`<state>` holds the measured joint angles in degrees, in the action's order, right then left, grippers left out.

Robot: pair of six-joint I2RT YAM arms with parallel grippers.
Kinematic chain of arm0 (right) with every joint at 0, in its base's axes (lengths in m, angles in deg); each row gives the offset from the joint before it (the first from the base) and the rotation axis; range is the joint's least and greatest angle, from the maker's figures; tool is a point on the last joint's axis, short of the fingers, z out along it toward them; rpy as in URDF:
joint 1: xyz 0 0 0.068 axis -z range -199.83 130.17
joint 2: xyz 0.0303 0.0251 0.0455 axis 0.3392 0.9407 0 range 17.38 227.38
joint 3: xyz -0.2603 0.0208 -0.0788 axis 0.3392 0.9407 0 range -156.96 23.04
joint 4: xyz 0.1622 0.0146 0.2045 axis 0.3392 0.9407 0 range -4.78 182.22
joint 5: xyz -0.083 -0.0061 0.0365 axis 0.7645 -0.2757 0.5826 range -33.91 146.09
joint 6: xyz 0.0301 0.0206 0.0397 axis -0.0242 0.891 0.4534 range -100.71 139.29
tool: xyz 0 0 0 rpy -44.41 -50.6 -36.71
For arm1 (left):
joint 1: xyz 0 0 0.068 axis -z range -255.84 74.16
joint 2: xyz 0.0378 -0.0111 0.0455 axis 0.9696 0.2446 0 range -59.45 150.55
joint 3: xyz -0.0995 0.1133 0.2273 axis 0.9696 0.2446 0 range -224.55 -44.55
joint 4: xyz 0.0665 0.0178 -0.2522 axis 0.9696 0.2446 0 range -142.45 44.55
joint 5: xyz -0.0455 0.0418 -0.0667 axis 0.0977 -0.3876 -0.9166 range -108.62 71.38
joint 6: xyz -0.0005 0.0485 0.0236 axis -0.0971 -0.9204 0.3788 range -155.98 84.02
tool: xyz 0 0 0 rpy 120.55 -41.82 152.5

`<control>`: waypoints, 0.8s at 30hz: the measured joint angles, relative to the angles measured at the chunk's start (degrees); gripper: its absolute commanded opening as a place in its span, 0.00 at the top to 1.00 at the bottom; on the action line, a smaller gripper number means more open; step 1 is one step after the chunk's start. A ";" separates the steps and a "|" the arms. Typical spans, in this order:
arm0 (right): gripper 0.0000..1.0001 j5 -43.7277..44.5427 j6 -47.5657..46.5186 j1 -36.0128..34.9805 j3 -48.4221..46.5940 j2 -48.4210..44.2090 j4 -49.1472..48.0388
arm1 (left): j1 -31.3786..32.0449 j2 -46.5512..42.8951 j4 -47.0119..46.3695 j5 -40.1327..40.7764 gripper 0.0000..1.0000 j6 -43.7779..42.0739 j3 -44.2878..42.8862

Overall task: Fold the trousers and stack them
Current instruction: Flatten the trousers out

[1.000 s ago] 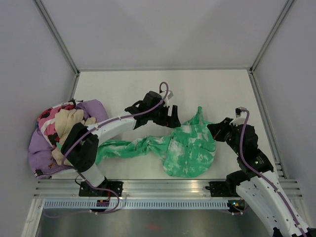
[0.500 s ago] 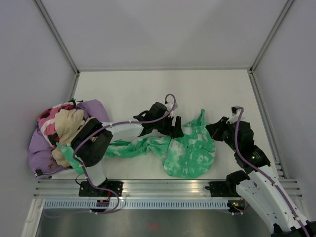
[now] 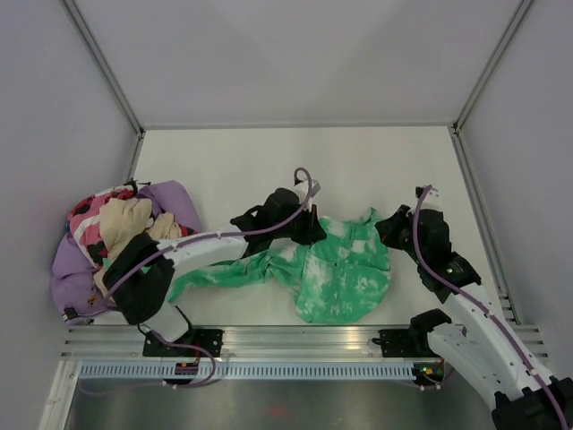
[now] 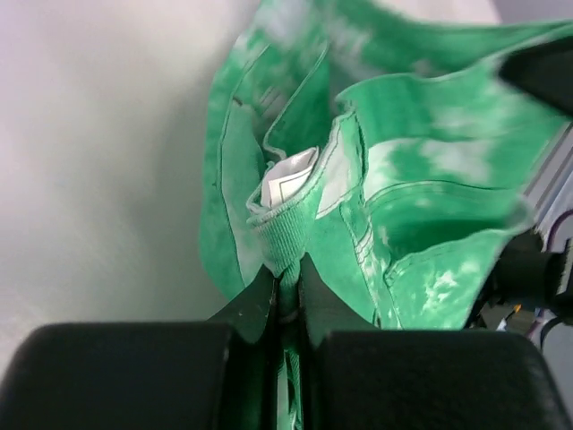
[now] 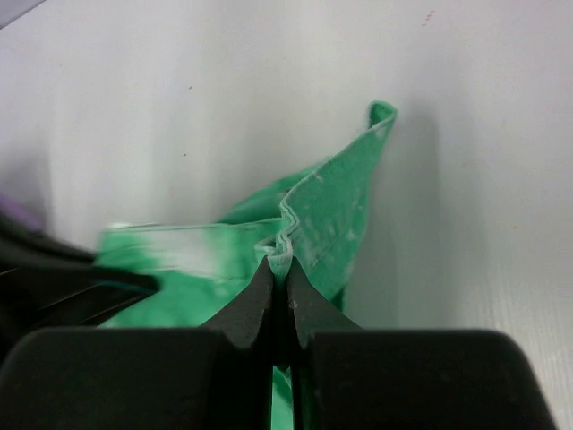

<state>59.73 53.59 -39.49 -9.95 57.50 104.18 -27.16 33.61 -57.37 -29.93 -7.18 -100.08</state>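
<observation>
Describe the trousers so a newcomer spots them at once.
On the white table, look along the front edge, around the middle. The trousers lie crumpled there, the left hand and right hand each pinching an edge. Only they are bright green with white mottling; the clothes pile at left is purple, pink and beige.

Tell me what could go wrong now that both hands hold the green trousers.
1. The left hand and the right hand each pinch only a thin edge of the trousers, so the cloth might slip out when lifted.
2. The legs lie twisted and bunched beside the clothes pile; pulling may leave them tangled or catch on that pile.
</observation>
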 measured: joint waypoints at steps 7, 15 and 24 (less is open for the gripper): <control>1.00 6.10 -4.63 0.04 -12.92 15.85 -2.16 | -3.02 -19.91 13.09 12.39 0.98 -5.81 -6.64; 1.00 5.84 -7.10 3.32 -56.26 41.77 -2.45 | -7.30 -4.33 29.31 12.48 0.98 -15.67 -57.79; 1.00 6.21 -10.71 20.61 -91.38 43.89 2.62 | 5.84 13.75 20.31 10.56 0.98 -18.71 -85.55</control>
<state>65.94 42.88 -18.88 -101.33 101.39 106.80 -21.32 47.36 -37.07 -19.37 -25.89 -185.63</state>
